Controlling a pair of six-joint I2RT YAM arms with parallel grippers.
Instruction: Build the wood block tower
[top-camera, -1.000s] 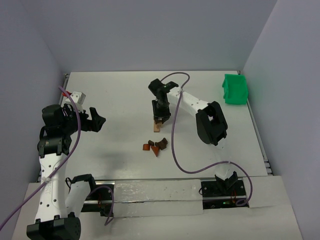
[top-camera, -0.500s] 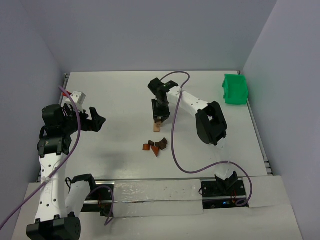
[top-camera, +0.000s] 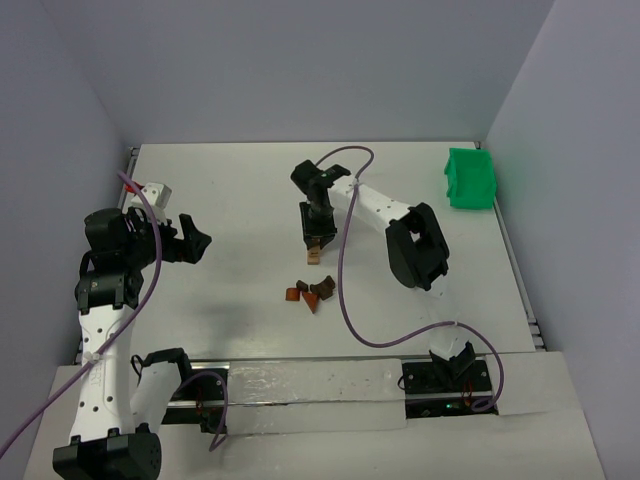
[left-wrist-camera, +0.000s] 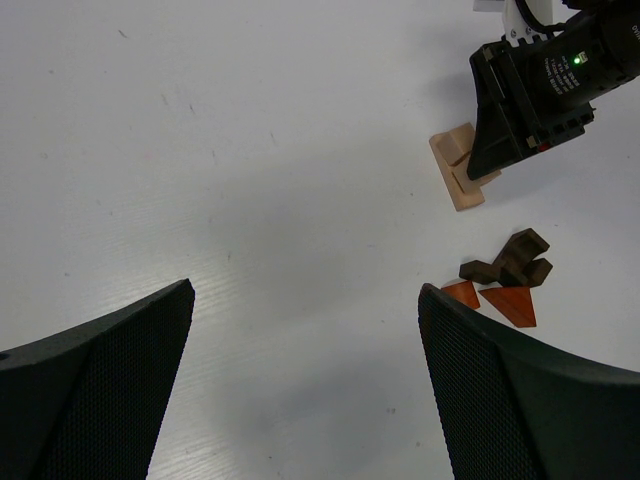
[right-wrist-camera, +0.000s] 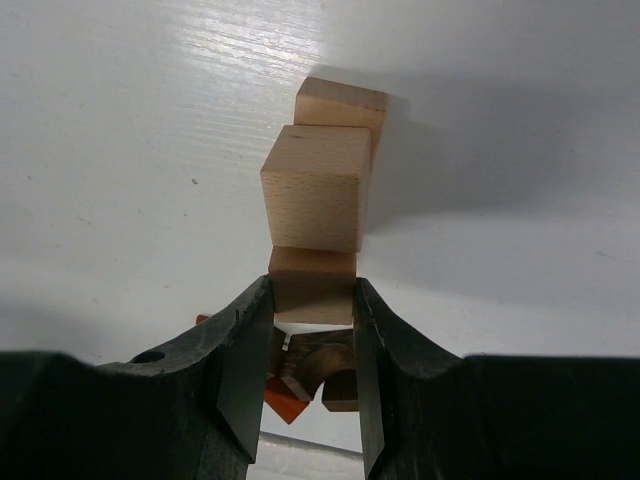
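Fingers on our right gripper (right-wrist-camera: 311, 300) are narrowed onto a light tan block (right-wrist-camera: 312, 283), pinching it by two sides; whether it already rests on the table (top-camera: 230, 190) we cannot tell. Over the last second our right arm (top-camera: 375, 205) has swung slightly leftward with the grip unchanged, so we judge we are lining this piece up rather than letting go. Our left gripper (top-camera: 190, 240) waits well apart at the left, jaws fully spread, holding nothing. The wood block tower (top-camera: 314, 255) sits mid-table just under the right gripper: in the wrist view two more tan blocks (right-wrist-camera: 313, 188) lie touching ahead of the held one. The spare wood blocks (top-camera: 310, 292), dark and reddish-brown, cluster just nearer us.
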